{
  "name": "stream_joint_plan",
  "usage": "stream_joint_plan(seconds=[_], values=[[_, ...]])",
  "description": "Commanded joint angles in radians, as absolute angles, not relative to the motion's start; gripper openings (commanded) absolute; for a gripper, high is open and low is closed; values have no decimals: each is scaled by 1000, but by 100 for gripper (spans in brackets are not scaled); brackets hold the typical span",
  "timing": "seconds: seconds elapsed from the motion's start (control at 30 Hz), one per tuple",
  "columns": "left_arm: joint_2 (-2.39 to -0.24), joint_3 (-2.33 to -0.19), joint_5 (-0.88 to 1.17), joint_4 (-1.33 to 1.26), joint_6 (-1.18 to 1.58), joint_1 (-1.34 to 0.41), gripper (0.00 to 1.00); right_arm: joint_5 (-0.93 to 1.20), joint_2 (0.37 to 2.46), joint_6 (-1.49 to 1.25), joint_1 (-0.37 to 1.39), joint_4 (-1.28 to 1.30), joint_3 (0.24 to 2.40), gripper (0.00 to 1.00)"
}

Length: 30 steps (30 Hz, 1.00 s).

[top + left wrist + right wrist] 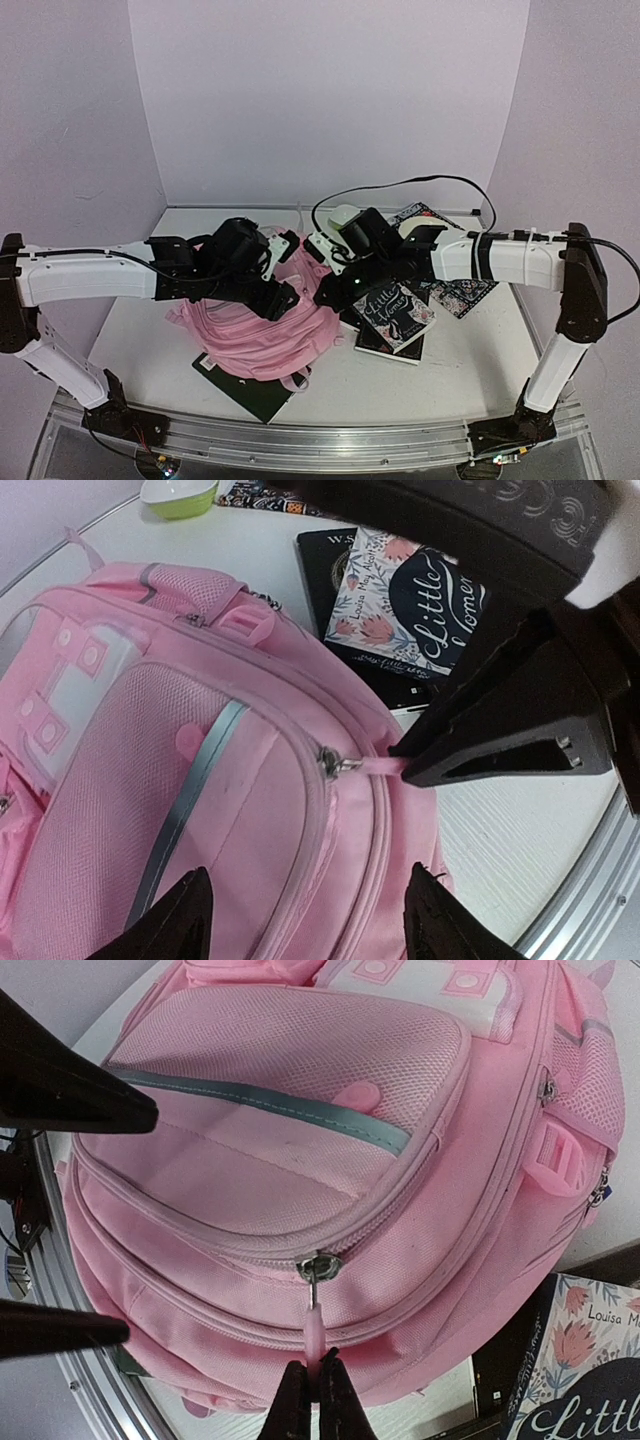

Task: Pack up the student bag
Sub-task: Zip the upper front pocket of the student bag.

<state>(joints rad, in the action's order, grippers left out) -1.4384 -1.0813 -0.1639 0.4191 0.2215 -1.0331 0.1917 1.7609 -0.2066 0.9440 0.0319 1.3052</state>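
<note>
The pink student bag [262, 338] lies on the table between both arms, with its front pocket [300, 1110] facing up. My right gripper [315, 1365] is shut on the pink pull tab [314, 1335] of a zip at the bag's edge. The same tab [375, 767] shows in the left wrist view, pinched at the tip of the right gripper [405, 773]. My left gripper [307, 872] hangs open just above the bag's pocket panel [200, 730], fingers spread with nothing between them. In the top view the left gripper [285, 290] and right gripper [325, 297] are close together over the bag.
A "Little Women" book [398, 312] lies on a black book [385, 345] right of the bag. A dark flat book [250, 390] sticks out from under the bag's near side. Patterned notebooks [460, 292] lie further right. A green bowl [180, 495] sits at the back.
</note>
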Motion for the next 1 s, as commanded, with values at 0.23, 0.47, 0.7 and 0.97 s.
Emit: stream_joint_plan(seconds=[0.23, 0.47, 0.7, 0.97], values=[[-1576, -1159, -313, 342, 78, -1051, 60, 209, 1752, -207, 962, 62, 1377, 0], [-1579, -1115, -346, 318, 35, -1051, 57, 205, 1749, -202, 963, 67, 1396, 0], [-1483, -979, -334, 171, 20, -1051, 56, 165, 1745, -219, 962, 67, 1396, 0], [-1453, -916, -275, 75, -68, -1051, 57, 181, 1742, -225, 962, 67, 1404, 0]])
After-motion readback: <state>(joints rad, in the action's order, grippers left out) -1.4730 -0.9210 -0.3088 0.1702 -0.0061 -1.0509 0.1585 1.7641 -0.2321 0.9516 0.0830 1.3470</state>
